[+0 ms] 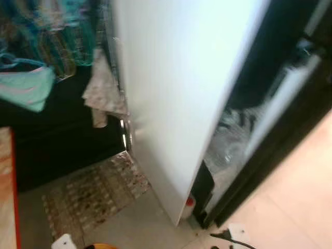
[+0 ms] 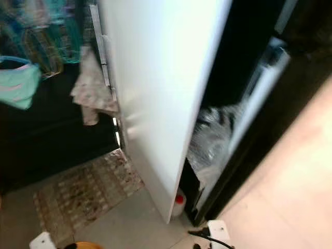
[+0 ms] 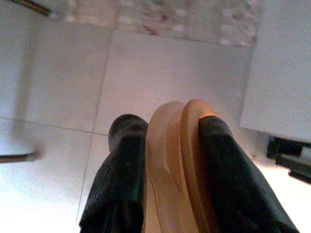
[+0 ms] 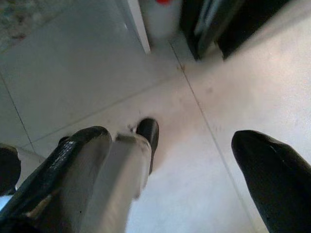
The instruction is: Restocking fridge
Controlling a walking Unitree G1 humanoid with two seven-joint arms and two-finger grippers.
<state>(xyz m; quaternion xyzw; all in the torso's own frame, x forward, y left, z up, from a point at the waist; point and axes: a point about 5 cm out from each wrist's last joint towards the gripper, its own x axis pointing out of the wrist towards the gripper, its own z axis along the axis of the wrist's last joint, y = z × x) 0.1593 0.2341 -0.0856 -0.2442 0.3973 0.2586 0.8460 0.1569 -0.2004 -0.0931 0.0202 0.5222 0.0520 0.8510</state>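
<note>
Two hands hang low before the open fridge door (image 1: 176,93): left hand (image 3: 167,160) pinching a tan rounded item (image 3: 175,160) for restocking, right hand (image 4: 194,160) spread wide, shelves next.

The open fridge door (image 1: 181,93) stands ahead at the centre, with the fridge interior (image 1: 244,129) to its right. A rug (image 1: 93,194) lies on the floor (image 1: 140,228) to the door's left. Cloths (image 1: 104,91) hang behind the rug. A small bottle (image 2: 179,203) sits on the floor at the door's lower corner.
</note>
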